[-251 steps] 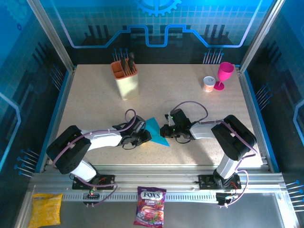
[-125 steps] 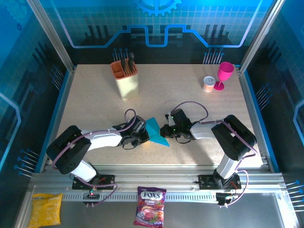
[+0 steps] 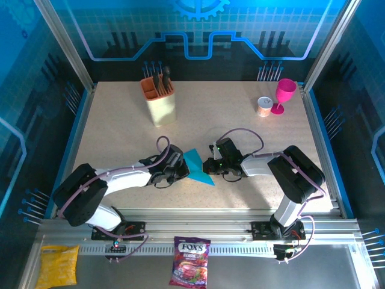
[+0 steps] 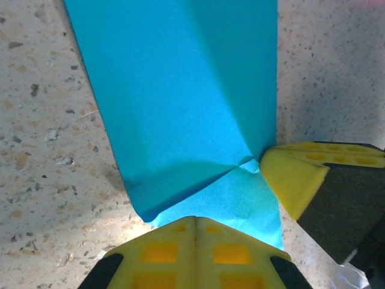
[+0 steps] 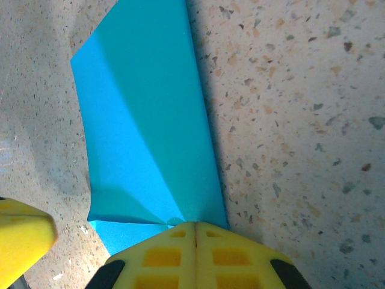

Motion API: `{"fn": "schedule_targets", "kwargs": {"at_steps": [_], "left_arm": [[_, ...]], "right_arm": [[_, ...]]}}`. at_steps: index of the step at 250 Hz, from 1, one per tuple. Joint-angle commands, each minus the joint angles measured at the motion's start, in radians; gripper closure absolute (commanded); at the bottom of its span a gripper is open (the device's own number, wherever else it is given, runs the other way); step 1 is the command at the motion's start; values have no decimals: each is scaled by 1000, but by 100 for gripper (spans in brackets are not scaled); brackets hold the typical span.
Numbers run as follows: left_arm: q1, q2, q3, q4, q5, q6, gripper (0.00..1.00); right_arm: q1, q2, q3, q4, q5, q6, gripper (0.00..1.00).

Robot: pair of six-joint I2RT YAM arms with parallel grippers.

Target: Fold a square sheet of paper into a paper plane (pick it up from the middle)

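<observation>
Between left claw (image 3: 181,173) and right claw (image 3: 209,167), cyan paper (image 3: 197,165), tip diagonally near-right.

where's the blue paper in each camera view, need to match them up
top external: folded cyan paper lies low-centre, between the left gripper and right gripper.
left wrist: it fills the upper middle, reaching down to the left gripper at the bottom edge.
right wrist: upper left, reaching down to the right gripper at bottom centre.
shared landmark: speckled beige tabletop under it.

Bright overhead light falls evenly on the worktop (image 3: 120,132), a soft shadow edges the paper (image 5: 144,132), and the close wrist views look sharp.
</observation>
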State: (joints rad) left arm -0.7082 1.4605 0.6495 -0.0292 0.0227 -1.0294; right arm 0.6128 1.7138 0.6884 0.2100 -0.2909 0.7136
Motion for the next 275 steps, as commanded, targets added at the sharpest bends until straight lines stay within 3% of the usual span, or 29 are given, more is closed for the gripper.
{"fn": "schedule_targets", "kwargs": {"at_steps": [1, 31, 48, 155, 275], "left_arm": [[-5, -44, -16, -38, -23, 10, 96], [-5, -52, -18, -82, -46, -10, 69], [-5, -42, -13, -101, -52, -19, 64], [-5, 85, 23, -36, -13, -27, 64], [-6, 96, 61, -13, 3, -25, 72]], "right_arm": [[-13, 18, 0, -95, 5, -9, 100], [-13, 21, -6, -95, 9, -9, 100], [-13, 25, -14, -89, 8, -7, 100], [-13, 33, -46, -52, 4, 8, 100], [-15, 53, -53, -27, -4, 9, 100]]}}
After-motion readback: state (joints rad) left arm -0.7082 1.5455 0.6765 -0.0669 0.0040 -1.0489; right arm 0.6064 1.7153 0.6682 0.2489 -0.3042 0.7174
